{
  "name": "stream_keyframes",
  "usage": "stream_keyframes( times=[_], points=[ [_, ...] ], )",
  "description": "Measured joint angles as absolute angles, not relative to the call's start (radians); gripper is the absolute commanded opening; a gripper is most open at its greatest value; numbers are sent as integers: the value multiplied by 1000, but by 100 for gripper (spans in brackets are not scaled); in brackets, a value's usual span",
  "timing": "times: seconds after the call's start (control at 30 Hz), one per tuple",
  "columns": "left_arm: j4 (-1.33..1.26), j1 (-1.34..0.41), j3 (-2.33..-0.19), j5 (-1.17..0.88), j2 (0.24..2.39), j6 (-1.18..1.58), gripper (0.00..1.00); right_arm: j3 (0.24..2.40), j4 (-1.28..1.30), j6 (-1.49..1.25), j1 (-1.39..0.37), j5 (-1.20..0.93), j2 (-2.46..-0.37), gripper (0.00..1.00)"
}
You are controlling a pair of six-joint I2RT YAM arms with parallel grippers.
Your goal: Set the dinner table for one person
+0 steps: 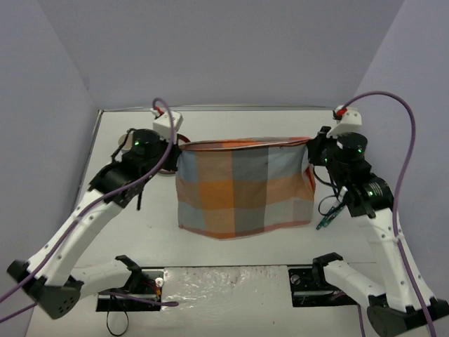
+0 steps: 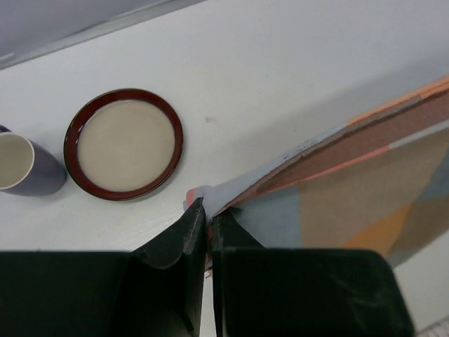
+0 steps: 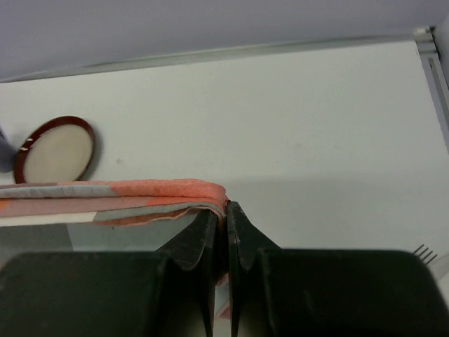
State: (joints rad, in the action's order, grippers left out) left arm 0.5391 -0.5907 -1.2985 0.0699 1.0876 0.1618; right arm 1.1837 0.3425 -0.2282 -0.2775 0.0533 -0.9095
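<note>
Left hand [image 2: 207, 210] is clamped on one top corner of the plaid cloth [image 1: 242, 186] and right hand [image 3: 226, 210] on the other. The cloth hangs stretched between them, screening the middle of the white bench [image 1: 245, 123], which spans everything below. Plate [image 2: 123, 144] and cup [image 2: 21, 165] sit just beside each other beyond the left hand. Fork tines [image 3: 423, 250] show near the right hand.

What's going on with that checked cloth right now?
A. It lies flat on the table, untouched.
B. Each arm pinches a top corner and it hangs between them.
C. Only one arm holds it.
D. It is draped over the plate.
B: the left gripper and the right gripper are each shut on an upper corner of the plaid cloth, which hangs spread between them.
</note>
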Motion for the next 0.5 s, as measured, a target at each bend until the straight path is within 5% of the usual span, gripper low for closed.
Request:
stream_keyframes(
  times=[0.3,0.5],
  points=[
    [394,-543,-1358,215,1666,196,0,1153,231,-260,-208,159,-1352,0],
    [328,-542,-1485,221,1854,195,0,1135,127,-221,-139,150,-1484,0]
  ],
)
